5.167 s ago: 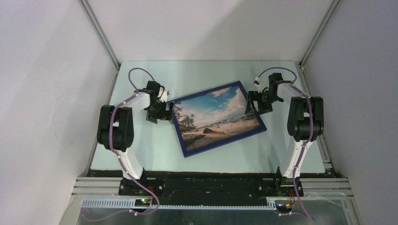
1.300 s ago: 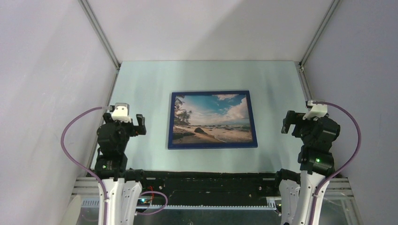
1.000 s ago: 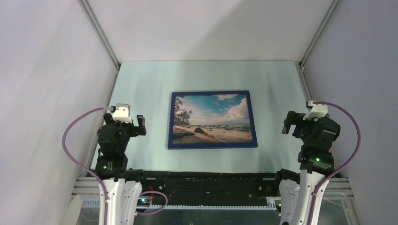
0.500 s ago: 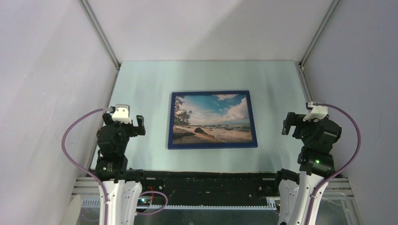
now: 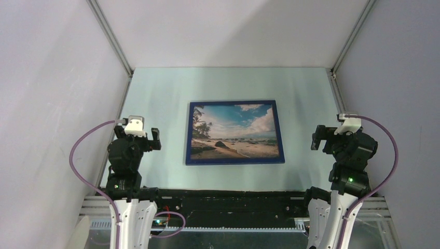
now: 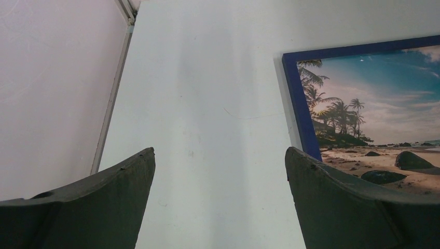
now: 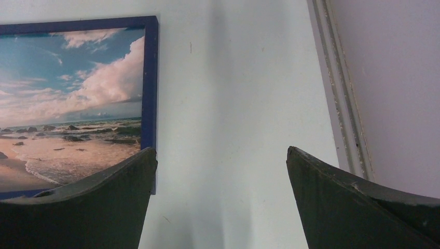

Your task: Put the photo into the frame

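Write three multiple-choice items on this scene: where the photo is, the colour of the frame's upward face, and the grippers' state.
1. The photo lies: A) inside the frame, flat on the table B) propped against the back wall C) hanging off the near edge
2. The frame's upward face is: A) brown B) dark blue C) white
3. The left gripper and right gripper are: A) both shut B) one shut on the frame C) both open, empty
Answers: 1 A, blue rails border the photo on every side; 2 B, both wrist views show blue rail; 3 C, jaws wide apart with only table between.
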